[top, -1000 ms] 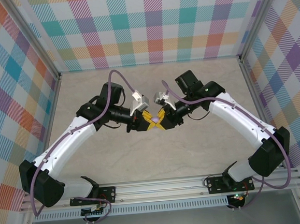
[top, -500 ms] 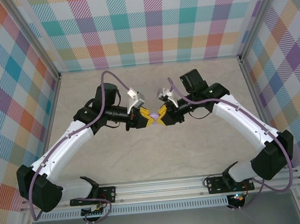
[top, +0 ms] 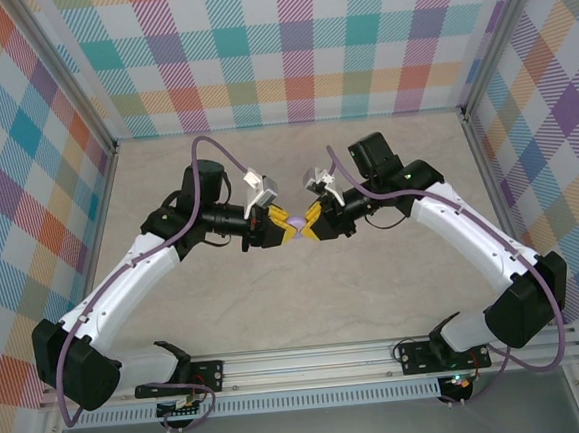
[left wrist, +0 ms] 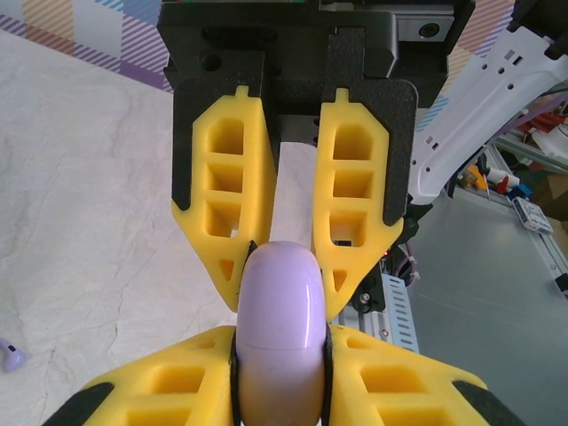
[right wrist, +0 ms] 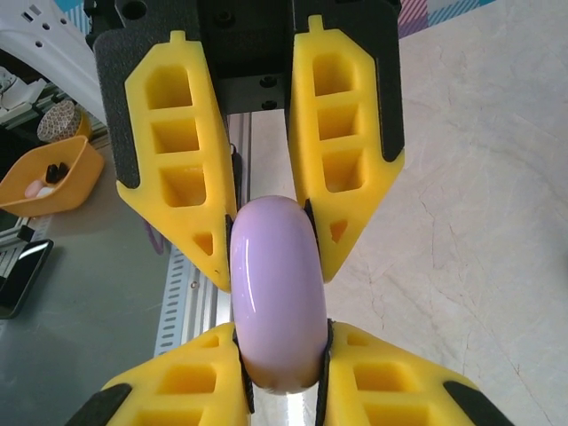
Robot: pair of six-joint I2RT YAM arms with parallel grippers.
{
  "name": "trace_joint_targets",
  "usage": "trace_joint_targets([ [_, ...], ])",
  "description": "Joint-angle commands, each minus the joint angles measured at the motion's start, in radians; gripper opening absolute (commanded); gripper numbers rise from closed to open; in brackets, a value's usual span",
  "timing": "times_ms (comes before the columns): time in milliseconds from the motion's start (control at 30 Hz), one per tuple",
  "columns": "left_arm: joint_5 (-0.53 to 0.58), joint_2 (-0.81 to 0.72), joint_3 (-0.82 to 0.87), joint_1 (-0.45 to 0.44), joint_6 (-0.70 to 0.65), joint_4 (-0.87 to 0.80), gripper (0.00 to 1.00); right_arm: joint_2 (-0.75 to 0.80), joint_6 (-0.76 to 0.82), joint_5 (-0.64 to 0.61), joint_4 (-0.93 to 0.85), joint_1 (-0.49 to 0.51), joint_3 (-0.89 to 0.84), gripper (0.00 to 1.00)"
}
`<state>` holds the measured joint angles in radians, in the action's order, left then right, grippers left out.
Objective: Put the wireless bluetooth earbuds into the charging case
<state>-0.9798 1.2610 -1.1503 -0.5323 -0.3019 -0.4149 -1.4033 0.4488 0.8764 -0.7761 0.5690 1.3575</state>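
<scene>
Above the middle of the beige marbled tabletop (top: 307, 305), the left gripper (top: 283, 224) and right gripper (top: 313, 223) meet nose to nose. Each is pinched narrowly on an opposite end of one glossy pale-lavender rounded charging case (right wrist: 273, 284). One should likely hold firm while the other prises the lid, and a thin seam can be made out. A tiny lavender earbud (left wrist: 9, 355) lies apart on the table. Bare surface surrounds them, and the chequered walls (top: 286, 46) stand well apart.
</scene>
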Motion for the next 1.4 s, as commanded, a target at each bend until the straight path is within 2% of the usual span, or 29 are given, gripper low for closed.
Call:
trace_joint_targets([
  [0,-0.049,-0.001,0.001,-0.001,0.001,0.034,0.29,0.002,-0.007,0.068,0.039,0.007,0.032,0.12],
  [300,-0.06,0.012,-0.008,-0.009,-0.023,0.011,0.33,-0.005,-0.009,0.077,0.041,0.006,0.045,0.11],
  [467,-0.067,0.022,-0.019,-0.01,-0.034,-0.008,0.19,-0.012,-0.006,0.076,0.029,0.006,0.051,0.11],
  [533,-0.068,0.024,-0.023,-0.01,-0.036,-0.012,0.19,-0.014,-0.005,0.072,0.025,0.006,0.049,0.11],
  [567,-0.07,0.023,-0.023,-0.01,-0.036,-0.015,0.19,-0.014,-0.007,0.067,0.022,0.006,0.048,0.12],
  [700,-0.071,0.02,-0.015,-0.011,-0.044,-0.011,0.18,0.001,-0.029,0.045,0.06,0.006,0.031,0.26],
  [733,-0.07,0.02,-0.012,-0.011,-0.048,-0.01,0.17,0.007,-0.038,0.038,0.072,0.007,0.026,0.29],
  [833,-0.065,0.017,-0.011,-0.011,-0.057,-0.016,0.17,0.013,-0.055,0.003,0.088,0.006,0.023,0.3],
  [1200,-0.049,0.006,-0.012,-0.011,-0.083,-0.039,0.16,0.07,-0.136,-0.168,0.188,-0.03,-0.021,0.3],
  [1367,-0.048,0.006,-0.012,-0.011,-0.082,-0.036,0.16,0.082,-0.147,-0.19,0.198,-0.034,-0.028,0.31],
])
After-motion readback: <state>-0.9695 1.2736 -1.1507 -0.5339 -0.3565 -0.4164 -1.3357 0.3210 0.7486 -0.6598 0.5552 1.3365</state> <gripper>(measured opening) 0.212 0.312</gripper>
